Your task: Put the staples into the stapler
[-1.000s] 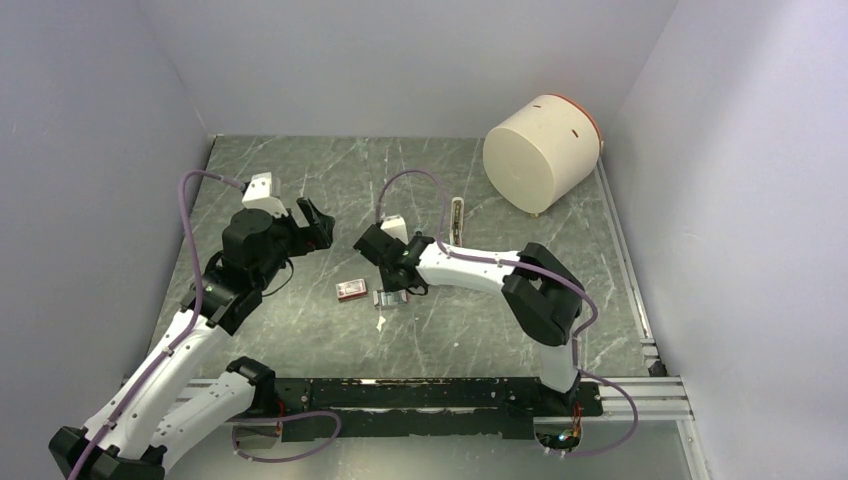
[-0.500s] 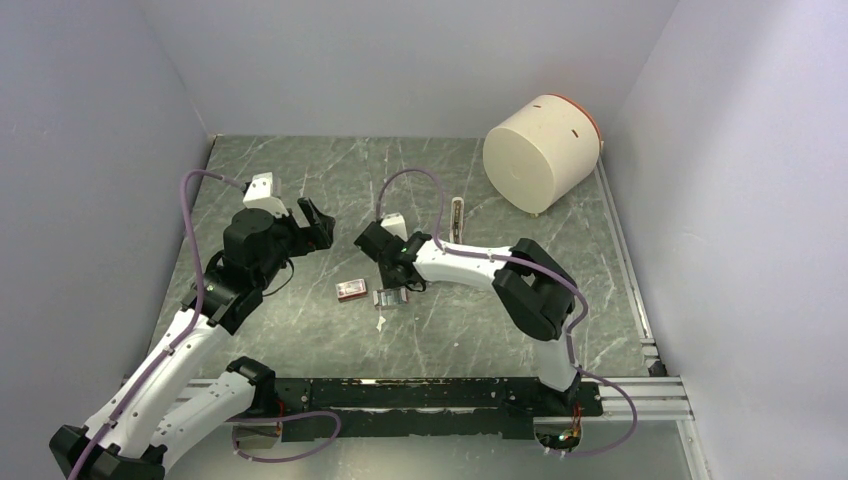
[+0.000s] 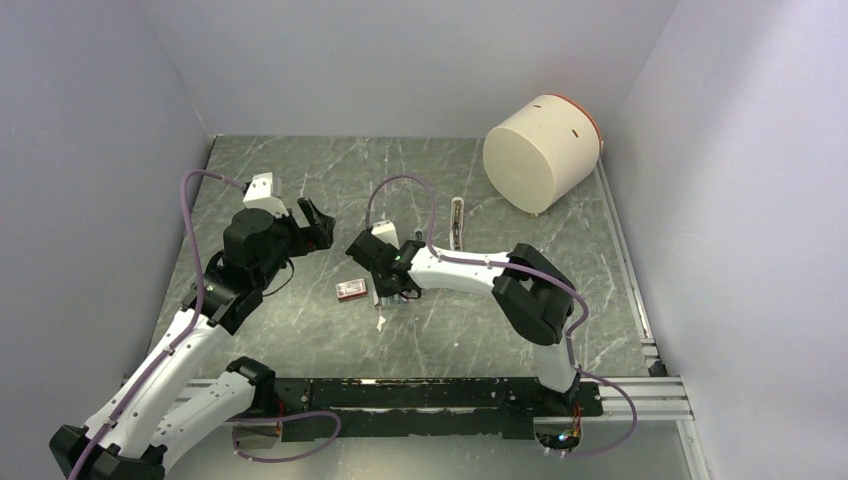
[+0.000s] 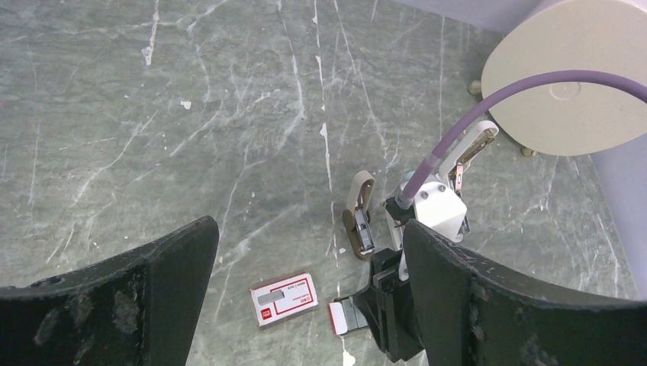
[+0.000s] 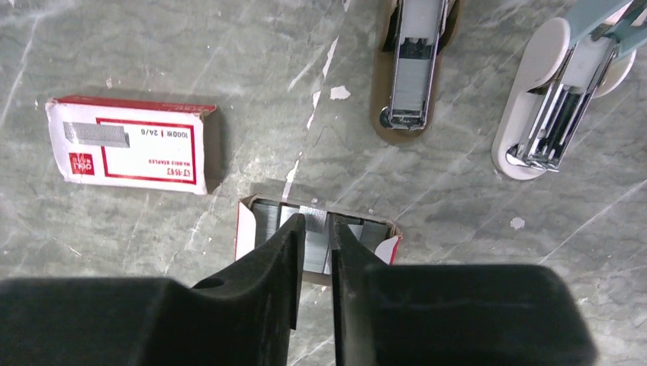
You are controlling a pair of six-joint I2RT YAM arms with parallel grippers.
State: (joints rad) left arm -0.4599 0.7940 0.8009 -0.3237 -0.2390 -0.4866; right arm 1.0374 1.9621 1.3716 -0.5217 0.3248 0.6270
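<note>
The staples are silvery strips lying in a small open tray with red ends, which also shows in the left wrist view. My right gripper is down on the tray, its fingers nearly together with one strip pinched between the tips; it shows in the top view. A beige stapler lies open just beyond the tray, its metal magazine facing up. My left gripper is wide open and empty, held above the table to the left.
A closed red-and-white staple box lies left of the tray. A second, white stapler lies open further back. A big cream cylinder lies on its side at the back right. Purple cables arch over both wrists.
My right gripper has shifted a little to the left and settled over the staple tray. The left arm has not moved.
</note>
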